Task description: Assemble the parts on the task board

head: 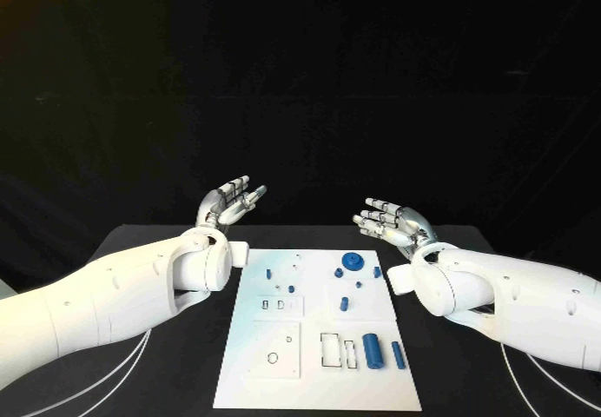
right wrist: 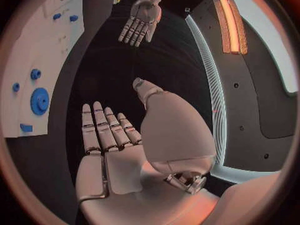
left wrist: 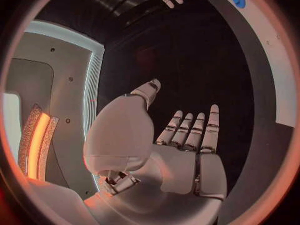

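Observation:
The white task board [head: 313, 382] lies in the middle of the black table. On it are blue parts: a round gear [head: 352, 259] at the far end, several small pegs [head: 345, 304] around the middle, and two cylinders [head: 372, 352] standing side by side near the front right. My left hand [head: 232, 200] is raised beyond the board's far left corner, fingers spread, holding nothing. My right hand [head: 391, 222] is raised beyond the far right corner, also spread and empty. The right wrist view has the gear [right wrist: 39, 101] and the left hand [right wrist: 139, 26] across from it.
The board [right wrist: 44, 45] carries empty rectangular slots [head: 329, 349] and small holes at its front half. Black table surface [head: 163, 365] runs along both sides of the board, crossed by white cables [head: 119, 369] near my arms.

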Tool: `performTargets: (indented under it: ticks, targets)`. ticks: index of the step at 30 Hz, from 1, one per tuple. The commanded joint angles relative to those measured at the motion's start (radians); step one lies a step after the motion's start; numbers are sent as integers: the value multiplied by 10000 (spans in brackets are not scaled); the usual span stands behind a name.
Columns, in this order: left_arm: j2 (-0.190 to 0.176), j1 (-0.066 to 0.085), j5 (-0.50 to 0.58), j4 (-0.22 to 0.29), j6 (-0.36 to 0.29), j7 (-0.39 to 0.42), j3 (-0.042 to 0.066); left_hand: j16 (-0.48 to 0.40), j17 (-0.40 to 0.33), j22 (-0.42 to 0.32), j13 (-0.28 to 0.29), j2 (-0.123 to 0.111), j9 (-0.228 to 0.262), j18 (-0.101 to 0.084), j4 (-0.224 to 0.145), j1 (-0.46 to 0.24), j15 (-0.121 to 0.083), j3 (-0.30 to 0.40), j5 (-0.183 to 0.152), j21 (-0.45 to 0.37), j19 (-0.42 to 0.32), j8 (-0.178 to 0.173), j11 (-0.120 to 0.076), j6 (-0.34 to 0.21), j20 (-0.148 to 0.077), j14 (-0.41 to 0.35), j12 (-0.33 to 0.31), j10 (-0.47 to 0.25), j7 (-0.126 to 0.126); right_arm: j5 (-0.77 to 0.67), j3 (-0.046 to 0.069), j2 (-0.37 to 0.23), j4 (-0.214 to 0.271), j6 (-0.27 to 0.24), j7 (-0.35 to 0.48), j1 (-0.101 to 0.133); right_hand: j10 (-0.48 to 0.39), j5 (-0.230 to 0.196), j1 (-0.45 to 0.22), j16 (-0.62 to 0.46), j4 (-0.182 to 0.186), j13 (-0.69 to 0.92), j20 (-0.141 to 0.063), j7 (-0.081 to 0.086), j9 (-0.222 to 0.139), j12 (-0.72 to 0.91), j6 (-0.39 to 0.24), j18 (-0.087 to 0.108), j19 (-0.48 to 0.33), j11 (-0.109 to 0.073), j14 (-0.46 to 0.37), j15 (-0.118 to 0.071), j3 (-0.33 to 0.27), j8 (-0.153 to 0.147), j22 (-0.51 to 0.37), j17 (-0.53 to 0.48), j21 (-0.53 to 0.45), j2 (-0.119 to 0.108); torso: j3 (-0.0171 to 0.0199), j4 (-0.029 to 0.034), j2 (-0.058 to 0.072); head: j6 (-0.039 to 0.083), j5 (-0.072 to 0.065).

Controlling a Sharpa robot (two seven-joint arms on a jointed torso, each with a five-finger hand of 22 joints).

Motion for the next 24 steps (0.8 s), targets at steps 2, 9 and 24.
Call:
performTargets:
  ticks: [2, 9, 24]
  targets:
    - [73, 47, -150, -112, 971, 61, -4, 104, 41, 31, 34, -9, 39, 210, 30, 482, 70, 110, 64, 60, 253, 96, 68, 271, 77, 330, 95, 251, 654, -1120, -102, -8, -128, 1729, -1057, 120, 3514, -389, 1037, 415, -474, 180, 64, 995, 441, 260, 2968, 508, 2821, -202, 2728, -261, 424, 686, 185, 250, 481, -204, -8, -1, -1, -1, 1]
    - [-534, 46, -186, 510, 1305, 197, -7, 641, 372, 196, 151, 124, 182, 603, 141, 820, -152, -86, 60, 376, 1926, 292, 485, 1334, 66, 2921, 252, 2109, 878, -6030, -146, -175, -488, 592, -910, 475, 4698, -658, 1251, 818, -639, 175, -271, 725, 616, 259, 4739, 618, 4262, -580, 4096, -697, 759, 1064, 267, 400, 927, -462, 2, 82, 229, -111, -42]
    - [-1647, 86, -1158, 2014, 1932, -129, 15, 3034, 2552, 945, 362, -390, 765, 1092, 68, 1103, -1486, 924, 24, 2399, 5231, 1507, -343, 5035, -886, 7810, 950, 7103, 546, -11447, -128, -223, -467, 1415, -2897, 975, 7269, -644, 1051, 3493, -664, 267, -1905, 58, 889, 183, 6272, 545, 6974, -1532, 8089, -2085, 1098, 1338, 2311, 3007, 4386, -1126, 5, 305, 748, -50, -382]
